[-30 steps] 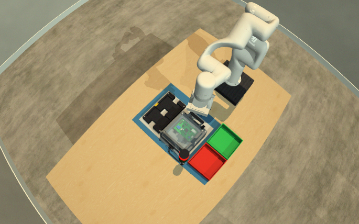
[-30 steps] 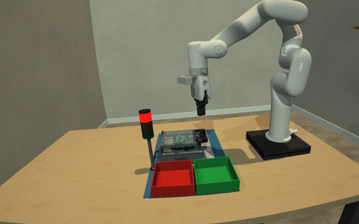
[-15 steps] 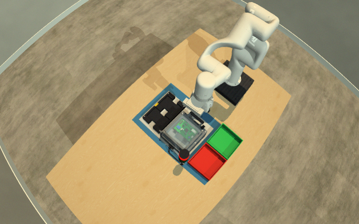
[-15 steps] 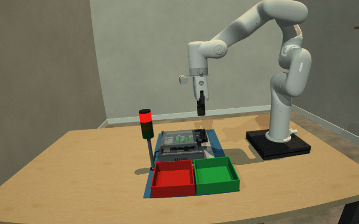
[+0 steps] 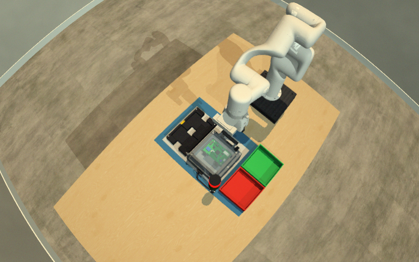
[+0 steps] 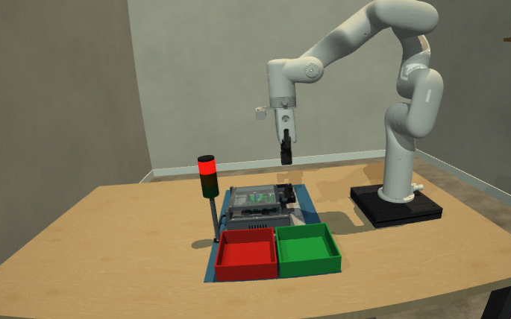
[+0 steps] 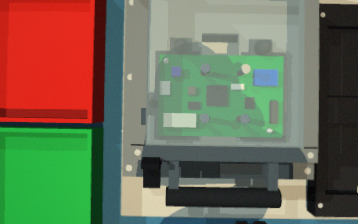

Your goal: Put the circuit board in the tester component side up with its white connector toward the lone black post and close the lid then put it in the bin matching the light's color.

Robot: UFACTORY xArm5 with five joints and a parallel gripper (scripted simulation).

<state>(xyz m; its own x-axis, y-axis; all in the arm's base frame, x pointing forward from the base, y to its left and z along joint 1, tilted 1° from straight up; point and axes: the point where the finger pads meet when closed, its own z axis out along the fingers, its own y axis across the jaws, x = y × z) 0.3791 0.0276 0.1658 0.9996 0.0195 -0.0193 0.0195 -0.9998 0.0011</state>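
The circuit board (image 5: 216, 152) (image 6: 262, 197) (image 7: 217, 95) lies in the tester (image 5: 188, 158) (image 6: 257, 221) (image 7: 132, 100), seen through the clear lid (image 5: 200, 150) (image 6: 238, 194) (image 7: 220, 20) at the centre of the top view. The lid is down over it. In the exterior view the signal light (image 5: 215, 182) (image 6: 207, 166), left of centre, shows its red section lit, so the board belongs, by this reading, in the red bin (image 5: 241, 188) (image 6: 245, 252) (image 7: 40, 60). The green bin (image 5: 262, 164) (image 6: 308, 247) (image 7: 40, 175) stands beside it.

The gripper (image 6: 286, 163) hangs above the tester with its fingers together and nothing between them. The next step is probably to press down the small black tab (image 7: 151, 172), taken to be the one at the lower left of the lid in the wrist view, with these closed fingertips, then to raise the lid by its black handle bar (image 5: 229, 138) (image 7: 223, 197).

The board is judged light, thin and stiff, with a smooth face but fragile raised parts. It is best taken by two opposite bare edges, clear of the white connector (image 7: 180, 120) and the blue component (image 5: 208, 148) (image 7: 265, 77). A straight lift should let its holes leave the pins without binding; a tilted one could bend the board or jam it. Because the bin is loose and probably light, a knock against its rim could shift it.
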